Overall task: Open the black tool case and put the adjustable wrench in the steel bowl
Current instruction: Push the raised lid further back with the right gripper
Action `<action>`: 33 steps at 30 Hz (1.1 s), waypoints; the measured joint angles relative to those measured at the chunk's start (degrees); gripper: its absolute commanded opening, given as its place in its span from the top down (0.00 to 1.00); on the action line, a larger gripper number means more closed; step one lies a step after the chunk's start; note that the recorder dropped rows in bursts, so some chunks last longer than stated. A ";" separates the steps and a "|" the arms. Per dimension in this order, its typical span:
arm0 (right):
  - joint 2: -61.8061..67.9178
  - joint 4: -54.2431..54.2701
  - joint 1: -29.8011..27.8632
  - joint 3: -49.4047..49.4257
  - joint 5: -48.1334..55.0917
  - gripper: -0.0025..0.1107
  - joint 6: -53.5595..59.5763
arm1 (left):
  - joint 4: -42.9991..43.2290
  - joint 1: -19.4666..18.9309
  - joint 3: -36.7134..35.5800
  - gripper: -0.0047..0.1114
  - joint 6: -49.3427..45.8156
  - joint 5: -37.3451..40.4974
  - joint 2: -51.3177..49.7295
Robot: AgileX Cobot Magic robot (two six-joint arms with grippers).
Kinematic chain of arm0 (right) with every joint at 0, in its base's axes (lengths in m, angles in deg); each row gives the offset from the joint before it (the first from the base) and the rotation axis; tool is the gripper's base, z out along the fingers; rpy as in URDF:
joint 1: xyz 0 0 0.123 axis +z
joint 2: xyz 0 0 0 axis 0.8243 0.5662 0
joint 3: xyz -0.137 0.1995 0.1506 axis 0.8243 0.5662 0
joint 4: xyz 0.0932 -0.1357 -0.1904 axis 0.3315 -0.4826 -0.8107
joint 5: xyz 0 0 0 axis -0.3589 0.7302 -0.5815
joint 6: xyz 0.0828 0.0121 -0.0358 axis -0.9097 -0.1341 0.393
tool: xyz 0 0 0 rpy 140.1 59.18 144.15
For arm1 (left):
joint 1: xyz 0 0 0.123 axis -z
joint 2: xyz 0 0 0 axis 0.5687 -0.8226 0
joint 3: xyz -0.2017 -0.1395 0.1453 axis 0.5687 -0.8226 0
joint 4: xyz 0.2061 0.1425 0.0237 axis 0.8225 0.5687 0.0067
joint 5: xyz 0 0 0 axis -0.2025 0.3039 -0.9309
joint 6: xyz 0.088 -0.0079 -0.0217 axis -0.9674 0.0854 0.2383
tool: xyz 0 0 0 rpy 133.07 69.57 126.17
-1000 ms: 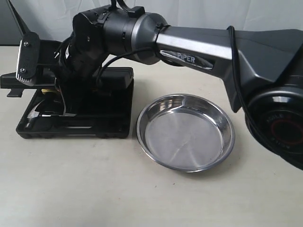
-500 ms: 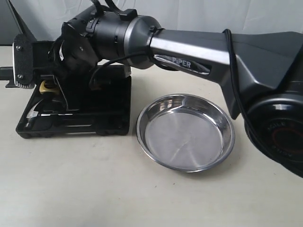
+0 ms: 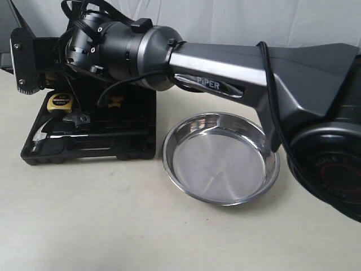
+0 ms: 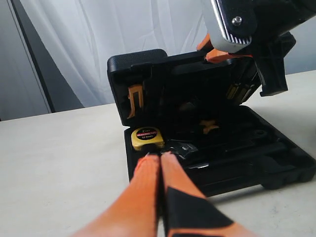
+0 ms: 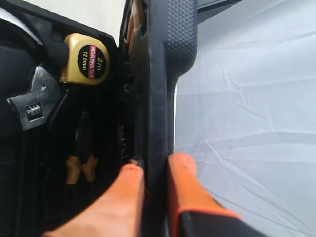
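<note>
The black tool case [image 3: 90, 151] is lying open near the left edge of the surface [image 3: 113, 226], with its lid [image 4: 143, 64] standing upright at the far side. The base is showing moulded slots. The adjustable wrench [image 4: 185, 148] is lying in the base and touching the yellow tape measure [image 4: 147, 138]. Its silver jaw head with the knurled screw is showing plainly, while its black handle is blending into the dark tray. The steel bowl [image 3: 217, 164], shiny with a rolled rim, is sitting toward the middle of the surface, just beside the right side of the case.

The right end effector [image 5: 154, 170] is grasping the lid, with one orange finger on each face of its edge. The left end effector [image 4: 160, 160] is clenched on nothing, its fingertips pressed together well away from the case and pointing at the wrench.

Orange-handled pliers [image 5: 79, 168] are sitting in a slot near the wrench. The right arm [image 3: 225, 70] is reaching across above the bowl and is hiding the upper lid in the exterior view.
</note>
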 measured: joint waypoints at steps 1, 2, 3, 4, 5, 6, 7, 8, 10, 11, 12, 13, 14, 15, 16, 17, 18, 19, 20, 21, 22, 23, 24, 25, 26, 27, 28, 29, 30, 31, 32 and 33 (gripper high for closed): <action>0.00 -0.41 0.00 0.00 -0.13 0.99 -0.14 | 0.00 0.00 0.00 0.96 0.00 0.00 0.00; 0.15 -1.40 0.00 0.00 -0.35 0.99 -0.55 | 0.00 0.00 0.00 0.96 0.00 0.00 0.00; 0.26 -2.12 0.00 0.00 -0.64 0.99 -1.12 | 0.00 0.00 0.00 0.96 0.00 0.00 0.00; 0.53 -3.61 0.00 0.00 -1.17 0.99 -2.26 | 0.00 0.00 0.00 0.96 0.00 0.00 0.00; 0.65 -4.46 0.00 0.00 -1.47 0.99 -3.04 | 0.00 0.00 0.00 0.96 0.00 0.00 0.00; 0.96 -5.59 0.00 0.00 -1.87 0.99 -3.91 | 0.00 0.00 0.00 0.96 0.00 0.00 0.00; 1.06 -6.30 0.00 0.00 -2.01 0.99 -4.23 | 0.00 0.00 0.00 0.96 0.00 0.00 0.00; 1.09 -7.52 0.00 0.00 -2.12 0.99 -5.12 | 0.00 0.00 0.00 0.96 0.00 0.00 0.00; 1.30 -8.58 0.00 0.00 -2.52 0.99 -6.04 | 0.00 0.00 0.00 0.96 0.00 0.00 0.00; 1.44 -8.84 0.00 0.00 -2.68 0.99 -6.34 | 0.00 0.00 0.00 0.96 0.00 0.00 0.00; 1.65 -9.15 -0.11 0.00 -3.13 0.99 -6.59 | 0.00 0.00 0.00 0.96 0.00 0.00 0.00; 1.64 -9.47 -0.26 0.00 -3.58 0.99 -7.05 | 0.00 0.00 0.00 0.96 0.00 0.00 0.00; 1.88 -9.91 -0.41 0.00 -4.03 0.99 -7.55 | 0.00 0.00 0.00 0.96 0.00 0.00 0.00; 2.01 -10.40 -0.64 0.00 -4.28 0.99 -8.35 | 0.00 0.00 0.00 0.96 0.00 0.00 0.00; 2.12 -11.23 -0.67 0.00 -4.72 0.99 -9.27 | 0.00 0.00 0.00 0.96 0.00 0.00 0.00; 2.12 -12.05 -0.67 0.00 -4.87 0.99 -10.18 | 0.00 0.00 0.00 0.96 0.00 0.00 0.00; 2.21 -13.03 -0.71 0.00 -4.95 0.99 -10.89 | 0.00 0.00 0.00 0.96 0.00 0.00 0.00; 2.24 -14.10 -0.71 0.00 -5.10 0.99 -11.86 | 0.00 0.00 0.00 0.96 0.00 0.00 0.00; 2.34 -15.05 -0.71 0.00 -5.09 0.99 -12.71 | 0.00 0.00 0.00 0.96 0.00 0.00 0.00; 2.45 -15.72 -0.82 0.00 -5.21 0.99 -13.33 | 0.00 0.00 0.00 0.96 0.00 0.00 0.00; 2.45 -16.40 -0.81 0.00 -5.31 0.99 -13.85 | 0.00 0.00 0.00 0.96 0.00 0.00 0.00; 2.45 -16.54 -0.81 0.00 -5.31 0.99 -14.30 | 0.00 0.00 0.00 0.96 0.00 0.00 0.00; 2.45 -17.02 -0.81 0.00 -5.31 0.99 -14.68 | 0.00 0.00 0.00 0.96 0.00 0.00 0.00; 2.45 -17.31 -0.81 0.00 -5.34 0.99 -15.05 | 0.00 0.00 0.00 0.96 0.00 0.00 0.00; 2.45 -17.54 -0.81 0.00 -5.34 0.99 -15.44 | 0.00 0.00 0.00 0.96 0.00 0.00 0.00; 2.57 -17.90 -0.81 0.00 -5.34 0.99 -15.71 | 0.00 0.00 0.00 0.96 0.00 0.00 0.00; 2.55 -18.21 -0.81 0.00 -5.34 0.99 -15.84 | 0.00 0.00 0.00 0.96 0.00 0.00 0.00; 2.59 -18.50 -0.68 0.00 -5.34 0.99 -16.00 | 0.00 0.00 0.00 0.96 0.00 0.00 0.00; 2.59 -18.73 -0.57 0.00 -5.24 0.99 -16.13 | 0.00 0.00 0.00 0.96 0.00 0.00 0.00; 2.59 -18.95 -0.45 0.00 -5.13 0.99 -16.24 | 0.00 0.00 0.00 0.96 0.00 0.00 0.00; 2.59 -19.42 -0.29 0.00 -4.99 0.99 -16.61 | 0.00 0.00 0.00 0.96 0.00 0.00 0.00; 2.69 -20.00 -0.32 0.00 -4.94 0.99 -17.03 | 0.00 0.00 0.00 0.96 0.00 0.00 0.00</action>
